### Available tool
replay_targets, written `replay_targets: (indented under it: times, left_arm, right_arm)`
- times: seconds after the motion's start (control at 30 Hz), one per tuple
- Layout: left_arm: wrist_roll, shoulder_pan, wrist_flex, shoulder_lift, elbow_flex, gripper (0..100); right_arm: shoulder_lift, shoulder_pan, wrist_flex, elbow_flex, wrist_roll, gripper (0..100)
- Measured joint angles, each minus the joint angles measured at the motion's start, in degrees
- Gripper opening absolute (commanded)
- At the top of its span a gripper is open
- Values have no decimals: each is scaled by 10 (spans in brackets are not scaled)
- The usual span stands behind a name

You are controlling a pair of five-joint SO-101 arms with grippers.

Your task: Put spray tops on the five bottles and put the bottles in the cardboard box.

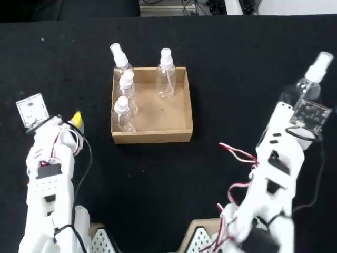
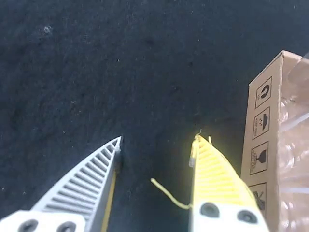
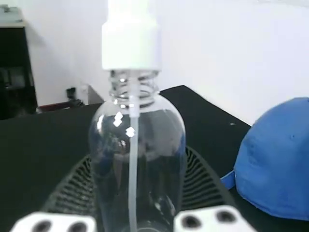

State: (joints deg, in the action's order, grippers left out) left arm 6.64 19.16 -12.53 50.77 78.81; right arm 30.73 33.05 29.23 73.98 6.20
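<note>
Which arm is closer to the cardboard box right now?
Left. The left gripper sits open right beside the cardboard box; the right gripper holds a bottle well off on the box's far side.

I counted one bottle (image 1: pixel 304 89) and four more, five altogether, each carrying one spray top (image 1: pixel 166 54), so five tops. There was one cardboard box (image 1: pixel 152 137), one blue cap (image 3: pixel 277 159), one black table (image 1: pixel 237 52), and two arms: my left arm (image 1: pixel 50 174) and right arm (image 1: pixel 274 168).
</note>
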Motion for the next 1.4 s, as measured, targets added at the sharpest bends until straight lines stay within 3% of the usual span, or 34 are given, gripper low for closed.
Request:
replay_targets:
  times: [0.33, 0.87, 1.27, 1.4]
  left_arm:
    - [0, 0, 128, 0, 76, 209]
    - [0, 0, 148, -3, 82, 209]
    - [0, 0, 148, -3, 82, 209]
    - [0, 0, 148, -3, 82, 209]
  right_arm:
    - [-294, 17, 290, -44, 0, 11]
    - [-676, 71, 455, -261, -1, 15]
    - [-725, 71, 520, -265, -1, 19]
    - [-726, 71, 520, -265, -1, 131]
